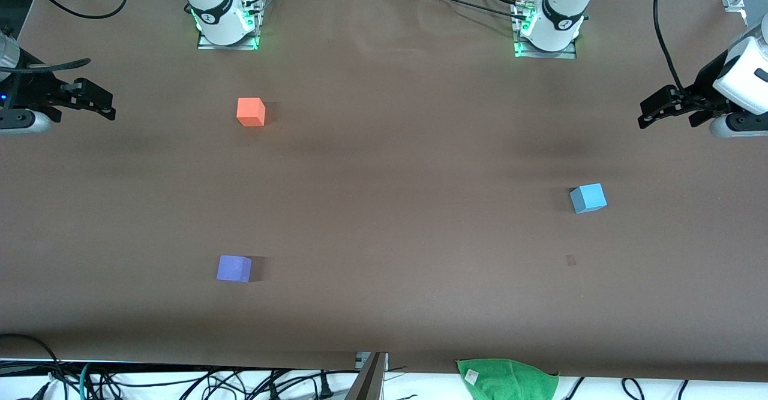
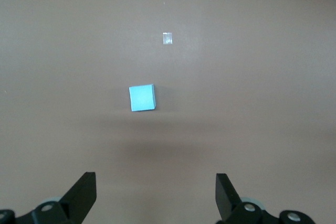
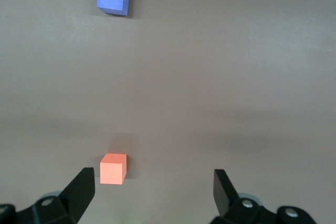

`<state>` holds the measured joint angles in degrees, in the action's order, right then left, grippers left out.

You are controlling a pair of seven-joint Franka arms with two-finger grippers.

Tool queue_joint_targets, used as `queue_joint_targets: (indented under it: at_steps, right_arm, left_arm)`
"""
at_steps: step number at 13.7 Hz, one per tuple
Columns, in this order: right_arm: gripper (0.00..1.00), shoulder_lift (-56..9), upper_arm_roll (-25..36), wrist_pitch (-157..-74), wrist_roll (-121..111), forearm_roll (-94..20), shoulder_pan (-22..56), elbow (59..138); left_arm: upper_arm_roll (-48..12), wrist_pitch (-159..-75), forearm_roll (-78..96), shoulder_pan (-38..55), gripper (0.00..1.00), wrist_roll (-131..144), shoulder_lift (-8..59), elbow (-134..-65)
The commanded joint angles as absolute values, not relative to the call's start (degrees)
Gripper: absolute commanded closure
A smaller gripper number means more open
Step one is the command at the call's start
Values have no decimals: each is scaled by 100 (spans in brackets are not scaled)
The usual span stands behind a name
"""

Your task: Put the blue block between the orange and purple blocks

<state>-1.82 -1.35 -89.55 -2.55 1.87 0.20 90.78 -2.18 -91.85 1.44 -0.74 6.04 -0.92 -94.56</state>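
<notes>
My left gripper (image 2: pixel 156 195) hangs with its fingers spread wide and empty over the table's left-arm end. The blue block (image 1: pixel 588 198) sits on the table just ahead of it, which makes it my natural pick. My right gripper (image 3: pixel 154 192) waits, parted too, above the orange block (image 1: pixel 251 111). The purple block (image 1: pixel 234 268) lies well apart from the orange one, so the gap between them takes the blue block easily.

Even overhead light, matte table (image 1: pixel 384 208), no glare. Soft shadow band just ahead of left gripper (image 2: pixel 156 195). All views sharp.
</notes>
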Motion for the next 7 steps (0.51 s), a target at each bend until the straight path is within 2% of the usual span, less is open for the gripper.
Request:
queue_joint_targets:
  at_steps: [1,7]
  right_arm:
    - [0,-202,-193,-8930,-352,141,-70,9009]
    - [0,-202,-193,-8930,-343,149,-70,9009]
  left_arm:
    - [-228,-8939,132,-97,0,466,-70,-9308]
    - [-124,-8834,149,-192,0,432,-44,-9377]
